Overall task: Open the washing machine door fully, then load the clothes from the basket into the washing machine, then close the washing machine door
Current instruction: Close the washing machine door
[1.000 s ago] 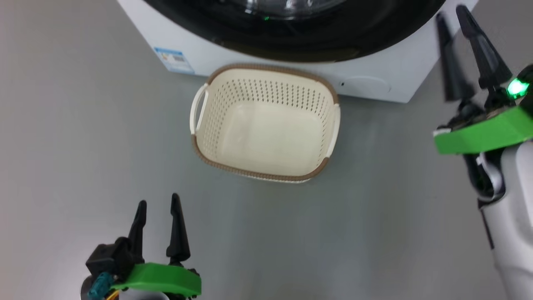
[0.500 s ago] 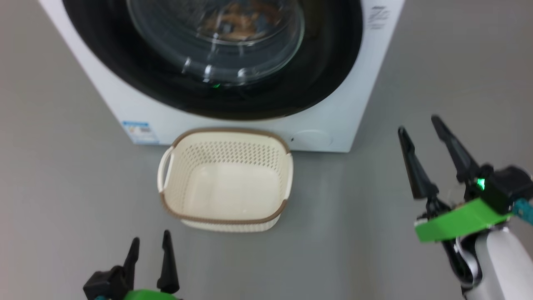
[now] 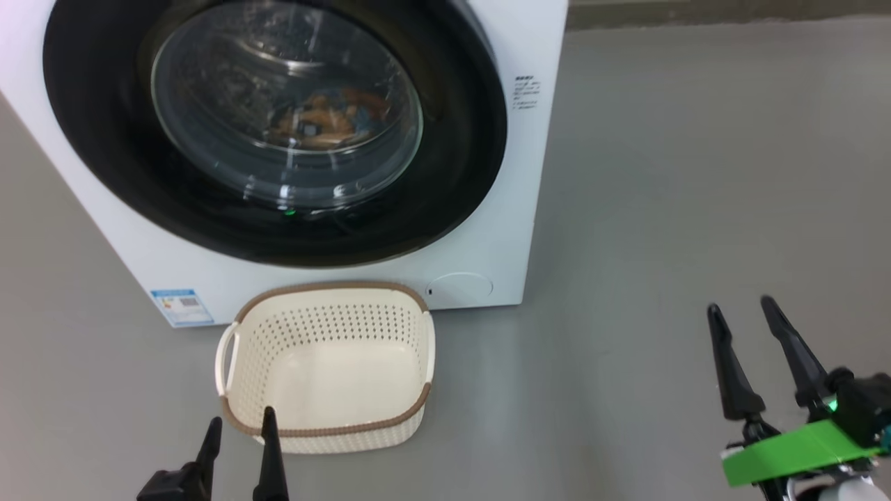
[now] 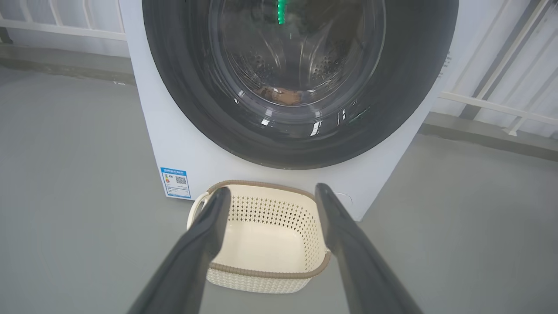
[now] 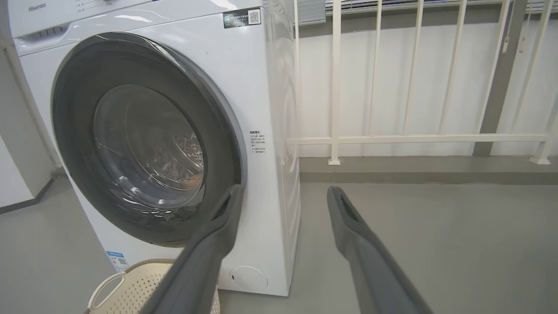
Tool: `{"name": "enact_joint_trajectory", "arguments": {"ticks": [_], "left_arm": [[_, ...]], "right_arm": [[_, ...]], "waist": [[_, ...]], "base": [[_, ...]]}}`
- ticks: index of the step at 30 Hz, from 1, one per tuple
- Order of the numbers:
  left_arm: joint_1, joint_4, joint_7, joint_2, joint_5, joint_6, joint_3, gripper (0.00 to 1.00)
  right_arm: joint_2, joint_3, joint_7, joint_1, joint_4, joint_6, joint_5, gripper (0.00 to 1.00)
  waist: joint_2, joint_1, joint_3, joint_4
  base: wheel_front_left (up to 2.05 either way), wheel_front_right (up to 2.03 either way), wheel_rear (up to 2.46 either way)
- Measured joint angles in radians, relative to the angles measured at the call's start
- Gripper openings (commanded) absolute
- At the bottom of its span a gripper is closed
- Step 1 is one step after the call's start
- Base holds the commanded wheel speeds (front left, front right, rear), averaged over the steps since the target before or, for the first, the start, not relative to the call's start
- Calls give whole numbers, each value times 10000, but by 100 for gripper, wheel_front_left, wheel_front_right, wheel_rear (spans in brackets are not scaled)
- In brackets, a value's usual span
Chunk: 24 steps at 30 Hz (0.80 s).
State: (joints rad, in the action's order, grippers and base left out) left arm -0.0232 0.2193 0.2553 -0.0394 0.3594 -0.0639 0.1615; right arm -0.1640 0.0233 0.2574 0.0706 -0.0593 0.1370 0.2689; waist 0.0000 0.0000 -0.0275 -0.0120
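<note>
- The washing machine door (image 3: 278, 132) sits closed on the washing machine (image 3: 532, 209), with the clothes (image 3: 324, 122) behind its glass.
- The basket (image 3: 327, 287) stands on the floor (image 3: 661, 209), just before the machine's front lower edge.
- The left gripper (image 3: 241, 415) and right gripper (image 3: 738, 303) are released, fingers spread.

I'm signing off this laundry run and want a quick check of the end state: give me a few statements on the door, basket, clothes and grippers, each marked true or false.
1. The washing machine door is shut. True.
2. The basket holds the clothes. False: the basket is empty; the clothes lie in the drum, behind the door.
3. The left gripper is open and holds nothing. True.
4. The right gripper grips the door's rim. False: it hangs open over the floor, apart from the washing machine.
5. The basket stands on the floor, right in front of the washing machine. True.
</note>
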Motion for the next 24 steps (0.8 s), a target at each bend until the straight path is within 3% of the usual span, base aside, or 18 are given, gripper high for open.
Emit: {"name": "enact_joint_trajectory", "arguments": {"ticks": [12, 24], "left_arm": [[-699, -562, 0, -8, -552, 263, -341, 100], [-1025, -968, 0, -13, -566, 295, -443, 100]], "right_arm": [[424, 1221, -2, -1462, -249, -2, -857, 100], [662, 1595, -2, -1800, -727, -2, -1166, 100]], "waist": [[0, 0, 559, -200], [0, 0, 532, -116]], "base": [[0, 0, 0], [0, 0, 0]]}}
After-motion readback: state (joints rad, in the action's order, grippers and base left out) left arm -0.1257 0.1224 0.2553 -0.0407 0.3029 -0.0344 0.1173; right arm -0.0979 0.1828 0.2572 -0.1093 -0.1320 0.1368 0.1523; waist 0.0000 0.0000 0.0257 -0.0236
